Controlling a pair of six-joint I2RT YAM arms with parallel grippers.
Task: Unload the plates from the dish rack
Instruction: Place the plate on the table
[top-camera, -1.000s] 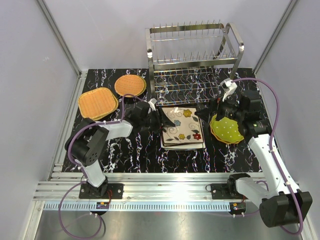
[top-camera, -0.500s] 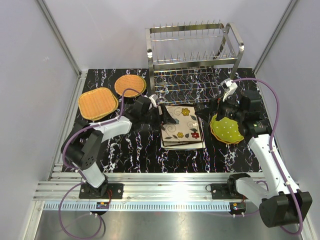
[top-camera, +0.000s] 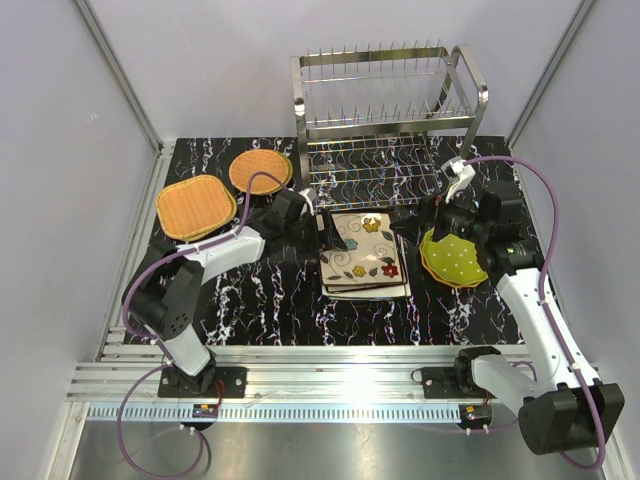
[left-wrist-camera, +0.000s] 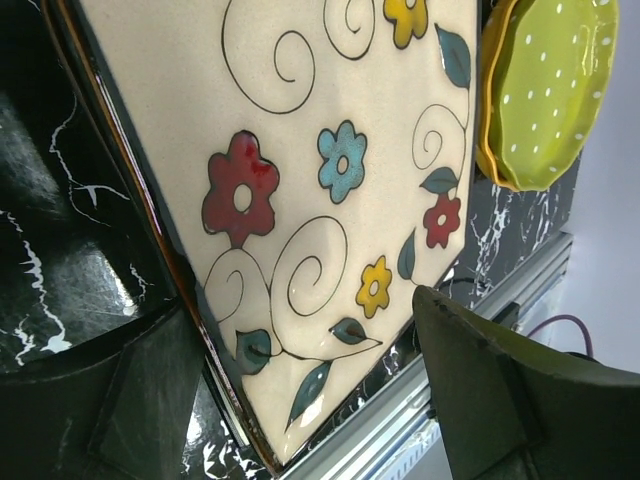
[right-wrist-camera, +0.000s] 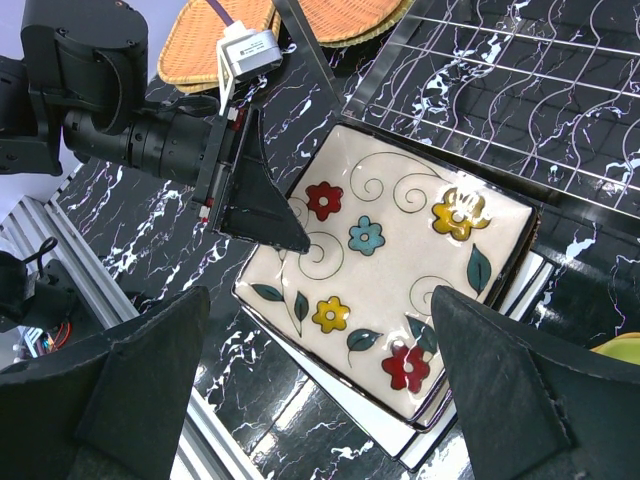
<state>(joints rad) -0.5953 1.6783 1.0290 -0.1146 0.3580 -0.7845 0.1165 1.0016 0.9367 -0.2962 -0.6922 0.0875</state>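
The black marbled worktop (top-camera: 270, 310) carried everything; the rack (top-camera: 385, 95) stood at its rear centre, steel wire, with upright prongs along its top tier and a grid shelf below. The plates in view all lay on the worktop in front of the rack or to its left. At the centre sat a stack of cream square plates, topped by the flower plate (top-camera: 365, 250), which lay flat and slightly askew on those beneath. To the left, the squarish woven plates (top-camera: 195, 207) sat near the worktop's edge; just behind them and to the right were the round woven plates (top-camera: 258, 170), the two piles close but apart. To the right of the central stack, the green dotted plates (top-camera: 455, 258) rested with an orange rim showing under them, just beside the flower plate's edge in the left wrist view (left-wrist-camera: 550, 90).

The left hand (top-camera: 325, 232) reached in low at the flower plate's left edge; its jaws stood wide apart, with the plate's near corner (left-wrist-camera: 330, 150) between the fingers (left-wrist-camera: 500, 390), and it gripped nothing. The right hand (top-camera: 440, 215) hung above the worktop at the green plates' rear-left side; its jaws were spread fully and held nothing, and its camera looked down on the flower plate (right-wrist-camera: 390, 230) and the left hand (right-wrist-camera: 262, 195).
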